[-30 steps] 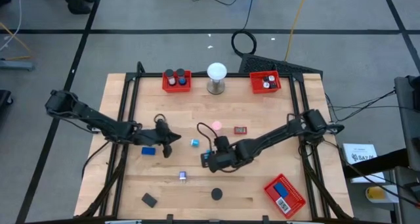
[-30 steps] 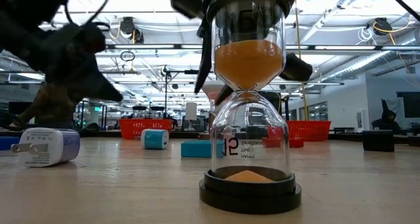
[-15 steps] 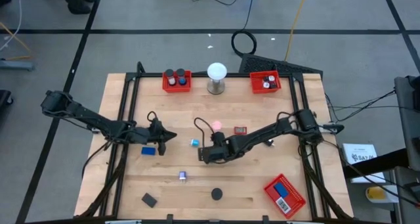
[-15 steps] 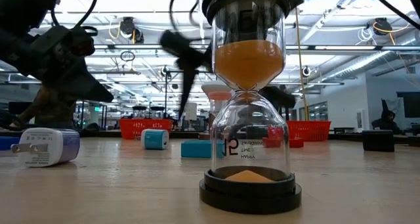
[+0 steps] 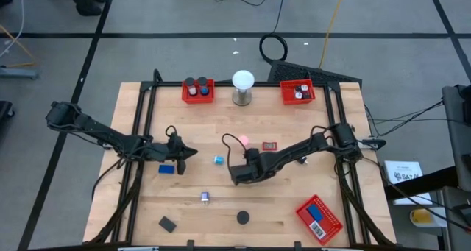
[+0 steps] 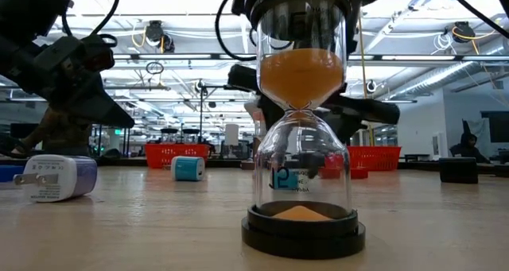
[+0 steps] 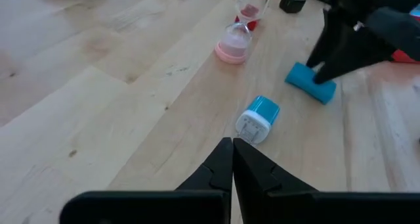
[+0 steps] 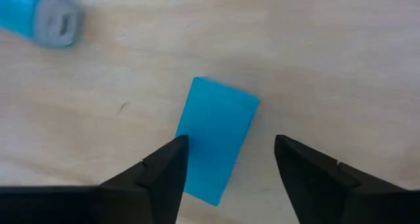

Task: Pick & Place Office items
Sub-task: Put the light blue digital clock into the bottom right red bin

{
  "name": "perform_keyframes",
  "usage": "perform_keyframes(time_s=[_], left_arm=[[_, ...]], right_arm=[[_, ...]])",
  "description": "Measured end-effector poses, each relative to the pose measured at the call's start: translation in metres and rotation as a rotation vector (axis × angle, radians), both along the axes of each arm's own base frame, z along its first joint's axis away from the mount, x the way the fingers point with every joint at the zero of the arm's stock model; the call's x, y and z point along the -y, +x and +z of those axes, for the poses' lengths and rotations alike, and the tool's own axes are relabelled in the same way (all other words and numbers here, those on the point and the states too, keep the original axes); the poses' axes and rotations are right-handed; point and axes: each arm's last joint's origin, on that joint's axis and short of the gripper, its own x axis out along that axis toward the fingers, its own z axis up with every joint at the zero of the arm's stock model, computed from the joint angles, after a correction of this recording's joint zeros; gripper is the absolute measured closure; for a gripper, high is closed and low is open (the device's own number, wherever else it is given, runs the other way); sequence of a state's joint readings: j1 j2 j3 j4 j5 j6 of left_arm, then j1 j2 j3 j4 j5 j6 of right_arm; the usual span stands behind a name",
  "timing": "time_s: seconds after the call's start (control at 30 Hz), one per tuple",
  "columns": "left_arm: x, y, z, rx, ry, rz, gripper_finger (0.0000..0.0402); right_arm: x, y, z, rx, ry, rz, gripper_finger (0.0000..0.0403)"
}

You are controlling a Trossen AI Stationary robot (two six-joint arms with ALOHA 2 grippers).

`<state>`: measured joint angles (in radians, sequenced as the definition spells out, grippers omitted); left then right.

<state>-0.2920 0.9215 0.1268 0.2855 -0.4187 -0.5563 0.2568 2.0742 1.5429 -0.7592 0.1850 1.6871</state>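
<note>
Light-blue block [image 8: 218,140], pale wooden table [image 8: 328,53], black claw [image 8: 226,168].

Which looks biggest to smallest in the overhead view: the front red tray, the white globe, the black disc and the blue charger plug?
1. Front red tray
2. White globe
3. Black disc
4. Blue charger plug, the smallest.

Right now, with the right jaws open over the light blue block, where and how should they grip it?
Grip the light blue block across its short width, on the two long edges, coming straight down. It lies flat on the table, slightly askew to the right gripper, so rotate the wrist a little first.
</note>
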Motion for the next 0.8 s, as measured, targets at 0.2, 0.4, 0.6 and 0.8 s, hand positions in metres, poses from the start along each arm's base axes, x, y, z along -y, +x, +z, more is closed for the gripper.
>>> perform_keyframes(time_s=[0.2, 0.4, 0.6, 0.8], left_arm=[[0.0, 0.0, 0.0, 0.003, 0.003, 0.006, 0.0393], [-0.001, 0.0, 0.0, 0.003, 0.006, 0.011, 0.0399], [-0.001, 0.0, 0.0, 0.005, 0.006, 0.018, 0.0392], [-0.001, 0.0, 0.0, 0.006, 0.007, 0.02, 0.0394]], right_arm=[[0.004, -0.017, 0.015, -0.099, -0.019, 0.001, 0.02], [0.002, -0.017, 0.032, -0.006, 0.025, -0.087, 0.0166], [0.001, -0.024, 0.031, -0.059, 0.003, -0.173, 0.012], [0.005, -0.034, 0.027, -0.13, -0.057, -0.222, 0.0123]])
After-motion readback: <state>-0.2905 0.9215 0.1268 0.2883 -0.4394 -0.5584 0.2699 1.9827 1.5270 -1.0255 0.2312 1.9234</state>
